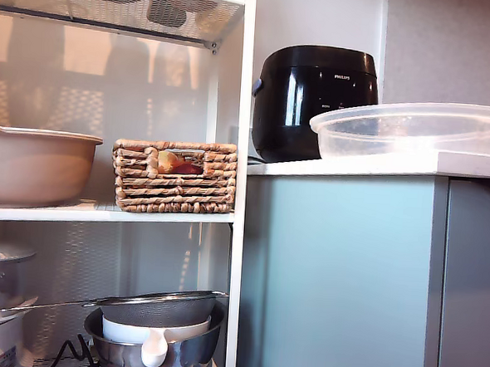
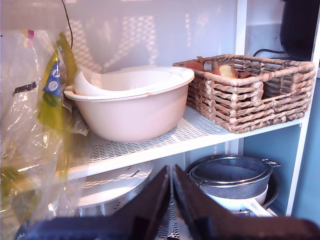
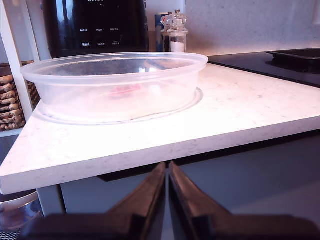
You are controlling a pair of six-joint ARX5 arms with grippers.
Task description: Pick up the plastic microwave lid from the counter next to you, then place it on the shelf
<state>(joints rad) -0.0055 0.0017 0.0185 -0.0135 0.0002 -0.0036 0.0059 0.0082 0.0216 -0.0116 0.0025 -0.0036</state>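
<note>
The plastic microwave lid (image 1: pixel 415 130) is a wide clear frosted dome lying rim-up on the white counter (image 1: pixel 379 164), at the exterior view's right next to a black cooker (image 1: pixel 313 98). In the second wrist view the plastic microwave lid (image 3: pixel 117 85) sits on the counter (image 3: pixel 225 120) with a red part showing through it; my second gripper (image 3: pixel 167 172) is shut, below the counter's edge and short of the lid. My first gripper (image 2: pixel 172 177) is shut and empty, facing the shelf (image 2: pixel 165 142). The shelf (image 1: pixel 239 191) fills the exterior view's left. Neither gripper shows in the exterior view.
On the shelf's middle board stand a beige bowl (image 2: pixel 132 102) and a wicker basket (image 2: pixel 245 90); a plastic bag (image 2: pixel 35 125) hangs near my first gripper. Below sits a steel bowl with a mesh sieve (image 1: pixel 157 328). Salt and pepper mills (image 3: pixel 176 32) and a black hob (image 3: pixel 280 62) lie behind the lid.
</note>
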